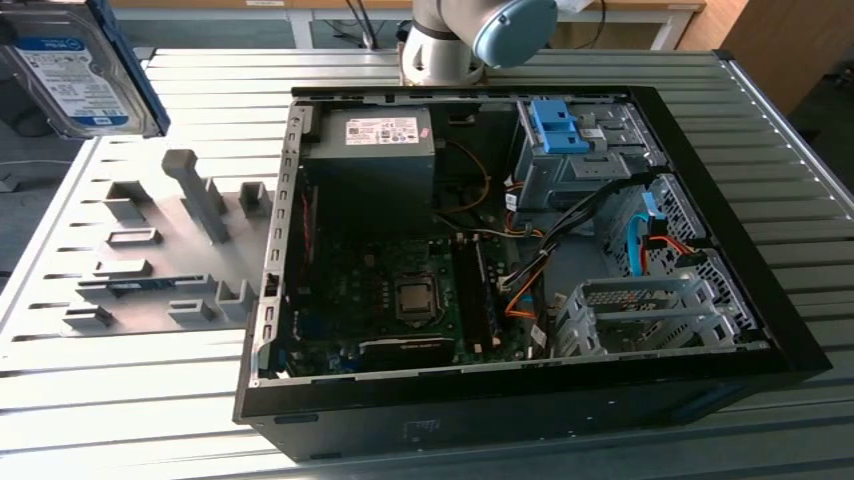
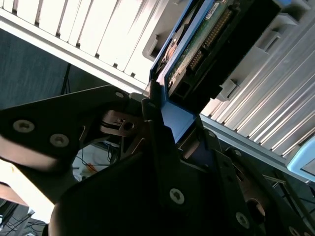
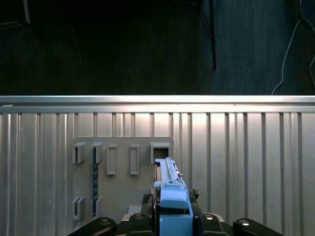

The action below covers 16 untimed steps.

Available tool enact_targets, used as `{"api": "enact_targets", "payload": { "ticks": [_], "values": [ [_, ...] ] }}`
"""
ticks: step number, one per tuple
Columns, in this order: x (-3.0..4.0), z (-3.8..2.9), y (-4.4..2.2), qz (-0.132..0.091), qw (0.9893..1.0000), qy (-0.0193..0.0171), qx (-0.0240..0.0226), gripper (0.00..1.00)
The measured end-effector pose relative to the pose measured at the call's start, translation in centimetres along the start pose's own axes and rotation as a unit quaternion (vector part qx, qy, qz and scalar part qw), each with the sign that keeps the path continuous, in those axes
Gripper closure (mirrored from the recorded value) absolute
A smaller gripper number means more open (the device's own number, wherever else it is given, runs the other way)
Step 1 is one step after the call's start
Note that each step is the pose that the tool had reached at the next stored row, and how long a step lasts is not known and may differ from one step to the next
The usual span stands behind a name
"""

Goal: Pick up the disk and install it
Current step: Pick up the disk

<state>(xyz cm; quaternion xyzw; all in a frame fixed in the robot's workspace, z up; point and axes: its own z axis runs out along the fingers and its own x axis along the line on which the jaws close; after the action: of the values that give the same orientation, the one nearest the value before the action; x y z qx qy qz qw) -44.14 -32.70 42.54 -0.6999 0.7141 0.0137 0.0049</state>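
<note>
Lab: slatted bench [image 1: 134, 420], opened computer case [image 1: 534, 420]

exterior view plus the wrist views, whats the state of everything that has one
disk: up off the table, clamped at its blue rail
gripper: shut on the disk
computer case: lying on its side, open
drive cage: empty

At the exterior view's left, disk [image 1: 74, 75] hangs over fixture plate [image 1: 160, 215] on table [image 1: 774, 180], w/ PC case [image 1: 534, 415] just beside plate.
</note>
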Motion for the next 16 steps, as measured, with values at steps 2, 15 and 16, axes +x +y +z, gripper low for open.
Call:
{"api": "enact_targets", "payload": {
  "ticks": [2,15,16],
  "values": [
    [-0.01,-0.34,0.01,0.0,1.0,0.0,0.0001,0.64],
    [-0.07,-2.76,0.03,0.0,1.0,0.0,0.0,0.64],
    [-0.07,-2.82,0.04,0.0,1.0,0.0,0.0,0.64]
  ]
}}
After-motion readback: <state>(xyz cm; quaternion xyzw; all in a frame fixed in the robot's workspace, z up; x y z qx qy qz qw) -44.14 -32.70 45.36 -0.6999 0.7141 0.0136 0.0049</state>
